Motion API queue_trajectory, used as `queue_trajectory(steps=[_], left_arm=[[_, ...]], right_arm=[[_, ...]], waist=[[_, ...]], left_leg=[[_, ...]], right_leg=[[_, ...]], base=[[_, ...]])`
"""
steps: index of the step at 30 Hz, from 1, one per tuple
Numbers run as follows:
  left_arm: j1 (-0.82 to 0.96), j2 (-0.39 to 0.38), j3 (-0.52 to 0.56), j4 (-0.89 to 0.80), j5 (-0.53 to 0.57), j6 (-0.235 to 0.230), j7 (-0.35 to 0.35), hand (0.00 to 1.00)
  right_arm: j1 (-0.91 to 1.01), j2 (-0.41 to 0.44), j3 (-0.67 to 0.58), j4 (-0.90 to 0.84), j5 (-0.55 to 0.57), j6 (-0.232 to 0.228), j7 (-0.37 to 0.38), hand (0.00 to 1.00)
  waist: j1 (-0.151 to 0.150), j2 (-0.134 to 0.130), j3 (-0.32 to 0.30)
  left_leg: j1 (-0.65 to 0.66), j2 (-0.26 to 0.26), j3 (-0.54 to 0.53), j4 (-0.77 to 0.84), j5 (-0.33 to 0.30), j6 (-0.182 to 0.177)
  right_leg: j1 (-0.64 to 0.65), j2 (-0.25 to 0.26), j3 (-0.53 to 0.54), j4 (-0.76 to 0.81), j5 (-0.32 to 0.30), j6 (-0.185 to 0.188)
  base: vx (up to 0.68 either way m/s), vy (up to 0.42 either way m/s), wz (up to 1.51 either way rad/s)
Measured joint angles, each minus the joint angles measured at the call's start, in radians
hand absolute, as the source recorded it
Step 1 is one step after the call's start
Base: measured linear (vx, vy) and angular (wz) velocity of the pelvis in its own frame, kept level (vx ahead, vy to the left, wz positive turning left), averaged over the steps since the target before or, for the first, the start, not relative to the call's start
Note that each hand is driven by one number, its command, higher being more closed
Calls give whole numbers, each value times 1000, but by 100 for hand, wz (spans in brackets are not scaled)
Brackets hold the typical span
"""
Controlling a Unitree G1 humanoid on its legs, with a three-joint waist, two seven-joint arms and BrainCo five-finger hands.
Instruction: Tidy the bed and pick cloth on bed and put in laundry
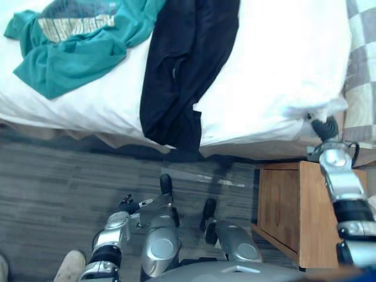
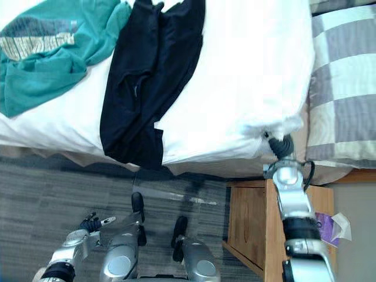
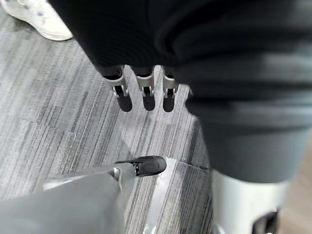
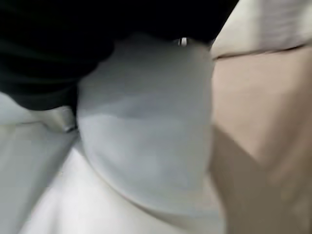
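At the bed's (image 1: 276, 59) edge my right hand grips the white cover; left hand (image 3: 144, 87) slack, empty; I'd pinch the limp black garment's (image 1: 182, 70) overhang.

Silver-grey arms (image 1: 345, 185), dark ribbed wrist covers (image 3: 229, 53), silver fingers (image 3: 146, 89) (dark-tipped), separate thumb (image 3: 146, 165)

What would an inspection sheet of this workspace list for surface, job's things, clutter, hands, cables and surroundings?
Surface: bed under a white cover, rumpled at its near right corner.
Job's things: teal shirt crumpled on the bed; black garment draped over the near edge.
Clutter: purple item near the nightstand.
Hands: left hand open, low above the floor; right hand at the cover's corner.
Cables: black loop by the right wrist.
Surroundings: checked pillow; grey floor; a person's shoe.
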Motion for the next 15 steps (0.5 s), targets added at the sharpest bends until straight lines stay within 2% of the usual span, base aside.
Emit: queue_trajectory(steps=[4,7,10,11,15], left_arm=[[28,-12,0,18,0,-4,-1,0],[77,-26,0,32,5,-5,-6,0],[107,-26,1,50,10,-6,-22,0],[113,-26,1,56,17,-10,-26,0],[132,-32,11,88,39,-29,-54,0]], right_arm=[[71,103,-72,15,61,-42,-42,0],[114,168,-117,77,125,-93,-61,0],[133,213,-162,147,250,-139,-65,0],[138,230,-186,178,299,-153,-64,0],[175,256,-254,231,432,-177,-55,0]], waist=[[-4,0,-16],[-5,-8,-61],[-6,-10,-85],[-6,-8,-87],[-8,5,-112]], left_leg=[[38,-7,13,-24,24,-5],[67,-17,15,-48,27,-9],[106,-27,22,-74,25,-7],[121,-26,28,-74,18,-8],[167,-21,46,-75,-5,-14]], right_leg=[[25,-4,5,1,-34,9],[47,-10,5,-3,-45,21],[77,-16,11,-13,-42,31],[88,-16,19,-13,-33,46],[120,-13,36,-10,-11,62]], base=[[4,-17,-1],[96,-12,3],[142,-3,-4],[139,10,-11],[128,23,-14]])
